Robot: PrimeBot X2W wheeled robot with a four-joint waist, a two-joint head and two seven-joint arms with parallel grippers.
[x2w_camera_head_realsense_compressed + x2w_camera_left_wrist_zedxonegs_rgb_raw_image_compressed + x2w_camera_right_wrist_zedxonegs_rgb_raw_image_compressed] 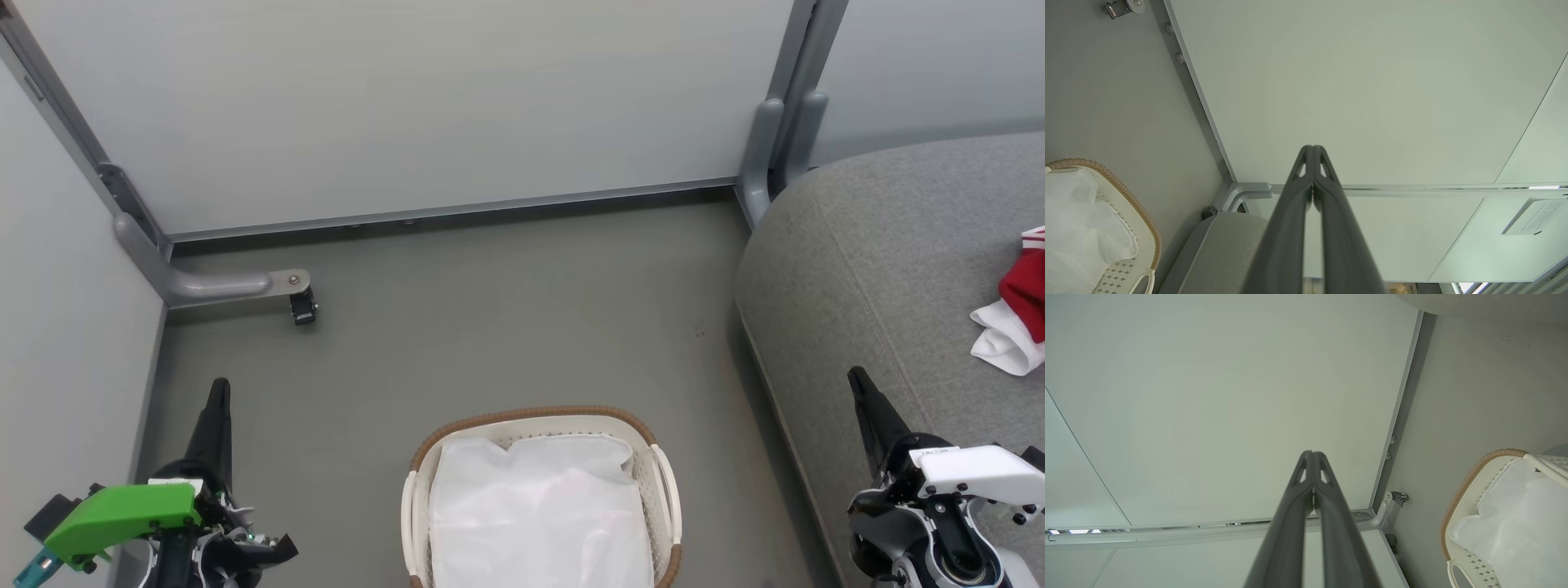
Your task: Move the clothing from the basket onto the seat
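Partition panels [424, 106], pale grey, close off the back and left of the bay. Grey floor [490, 310] runs below them.

Sofa [882, 245]: grey woven fabric, rounded corner, on the right of the head view. Near the basket, with a strip of floor between. Close enough, by my reading, for an arm to swing a load across.

Basket [531, 414]: white perforated plastic, brown woven-look rim, on the floor dead ahead between the two arms, so either arm could reach in. A crumpled white liner sheet [539, 506] covers the inside, with no red fabric on top. Anything beneath it cannot be told.

Clothing [1024, 286]: a red garment with white trim, bunched on the sofa cushion at the right edge of the head view and partly cut by the frame. Well apart from the basket. The task looks still to be done.

Left fingers [219, 392] and right fingers [857, 380]: each pair pressed together tip to tip, gripping nothing, pointing toward the back panel, one pair on either side of the basket. Reads as a rest posture, with no reach into the basket under way.

Caster [304, 309]: small and black, under the metal foot of the left partition post.
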